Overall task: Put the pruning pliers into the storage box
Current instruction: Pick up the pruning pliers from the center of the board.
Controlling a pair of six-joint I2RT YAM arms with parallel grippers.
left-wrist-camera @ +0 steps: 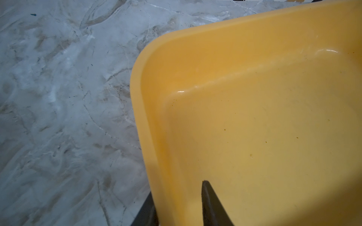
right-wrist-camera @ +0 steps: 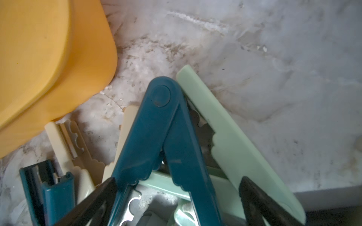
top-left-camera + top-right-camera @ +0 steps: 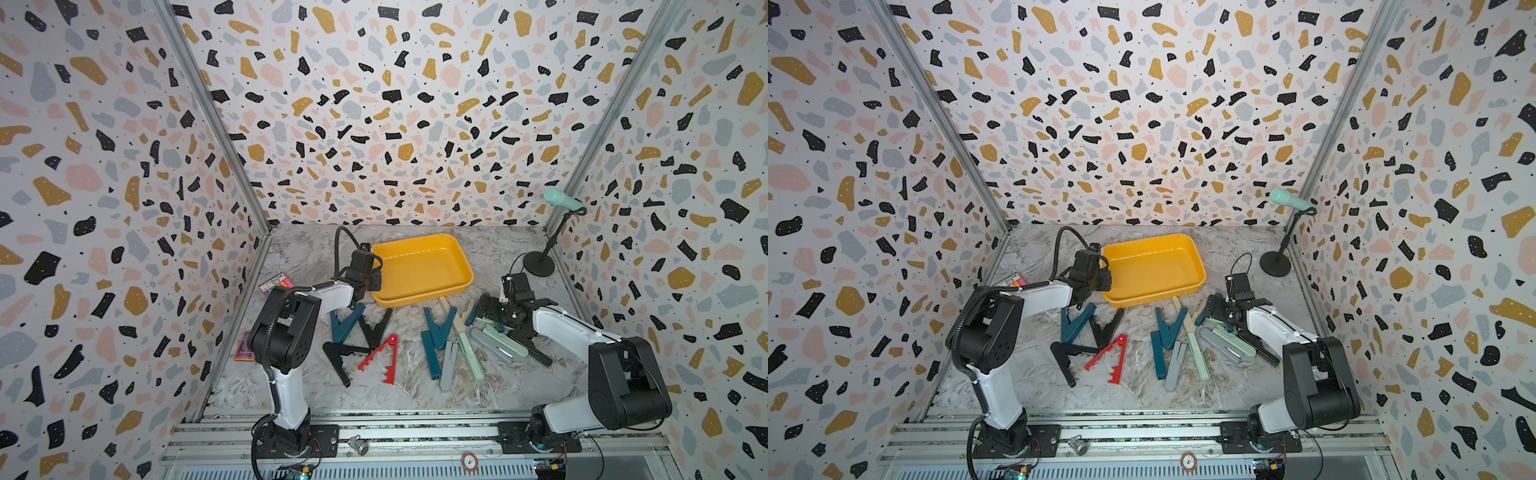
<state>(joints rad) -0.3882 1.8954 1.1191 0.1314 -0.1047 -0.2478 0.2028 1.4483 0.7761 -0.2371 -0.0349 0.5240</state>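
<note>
Teal pruning pliers [image 2: 156,125] between wide-spread right claw [image 2: 178,179].

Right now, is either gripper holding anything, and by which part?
The left gripper clamps the storage box by its side wall near a corner, one finger inside, one outside. The right gripper is open, straddling dark teal pliers, holding nothing.

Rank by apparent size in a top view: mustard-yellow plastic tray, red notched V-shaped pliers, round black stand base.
mustard-yellow plastic tray
red notched V-shaped pliers
round black stand base, though it sits farther back
</note>
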